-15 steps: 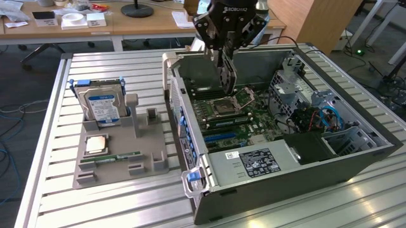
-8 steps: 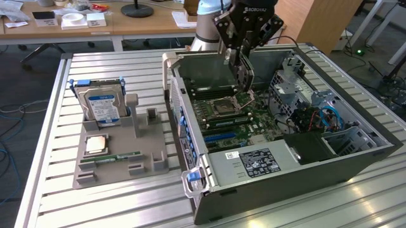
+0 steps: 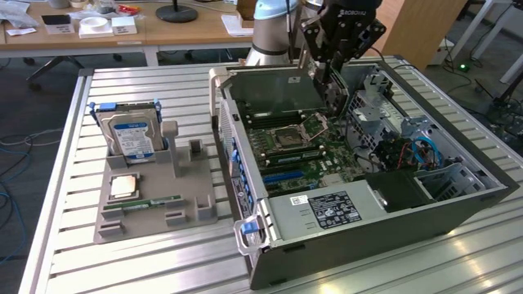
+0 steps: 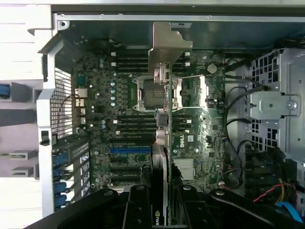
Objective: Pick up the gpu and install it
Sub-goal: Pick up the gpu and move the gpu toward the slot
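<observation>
A slatted silver metal table [image 3: 147, 86] carries everything. Across its middle and toward the edge on the exterior view's right lies a big grey steel computer case [image 3: 368, 245], on its side with the side panel off, so the green motherboard [image 3: 302, 147] faces up. The pale blue-and-grey robot arm [image 3: 274, 24] comes down from beyond the table's far edge, over the far end of the case.

Near the table's edge on the exterior view's left sits a grey plastic parts holder [image 3: 155, 208]. A boxy hard drive with a blue-white label [image 3: 135, 138] stands upright in the holder's far end. A square silver processor chip [image 3: 124, 184] lies flat in front of it, and a narrow green memory stick [image 3: 151, 201] lies just in front of that.

The black claw [image 4: 163, 193] is clamped on the gpu [image 4: 161, 181], a thin flat dark card. One finger presses each face, and the card runs out edge-on from between them. It hangs inside the open case above the motherboard, crossing over the metal-framed processor socket [image 4: 147, 93]. Its silver metal bracket [image 4: 167, 45] is at the far end from the claw, near the case wall. The blue expansion slot [image 4: 131, 150] lies beside the card, uncovered. I cannot tell whether the card touches the board.
</observation>
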